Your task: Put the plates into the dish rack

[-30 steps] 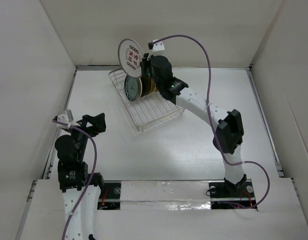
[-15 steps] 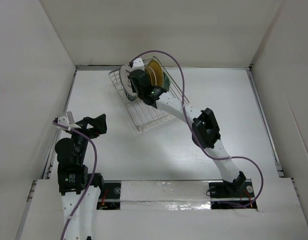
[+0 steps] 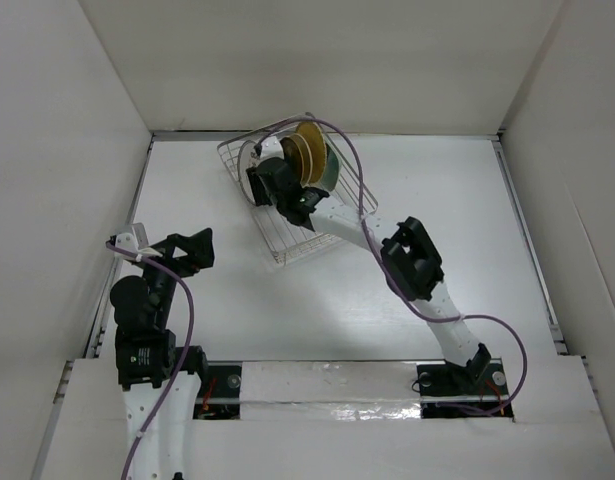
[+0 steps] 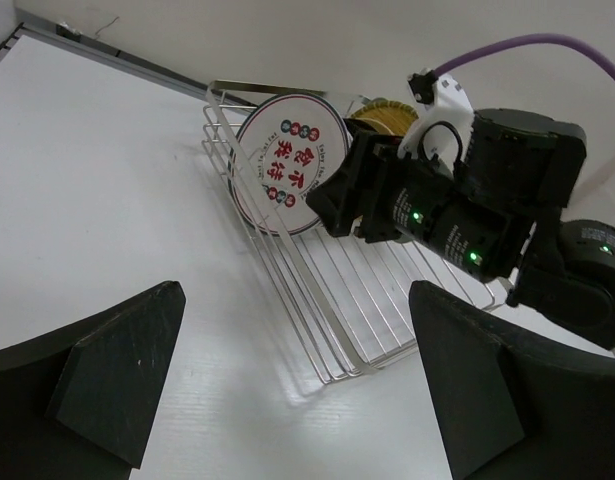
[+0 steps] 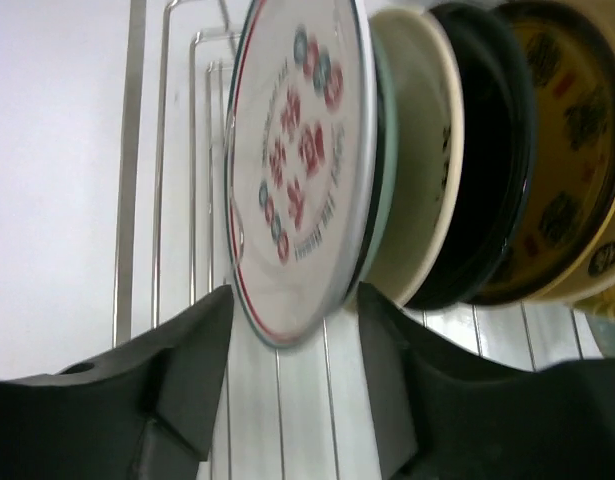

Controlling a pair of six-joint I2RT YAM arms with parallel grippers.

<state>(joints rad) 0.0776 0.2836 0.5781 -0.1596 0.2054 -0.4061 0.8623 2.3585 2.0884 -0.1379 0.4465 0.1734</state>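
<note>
Right gripper [image 5: 294, 292] releases the white plate with red marks [image 5: 297, 150] at its lower rim, its two dark fingers [image 5: 192, 360] opening on either side of the edge, as the plate stands on edge at the front of a row inside the dish rack [image 4: 327, 310]. Behind it in the right wrist view, three more plates stand upright and close together: a cream plate [image 5: 417, 180], a glossy black plate [image 5: 482, 200] and a gold patterned plate [image 5: 562, 180]. Slivers of further rims at the far right of that view are too thin to count. A thin greenish edge directly behind the white plate may be another dish, though that cannot be told. The single wire rack sits at an angle near the far side of the white table [image 3: 437, 180], with the row of plates at its far end and bare wire floor at its near end. Left gripper [image 4: 295, 300] hangs well apart from the rack at the table's left side, its jaws spread wide and holding nothing, its camera aimed at the rack.
</note>
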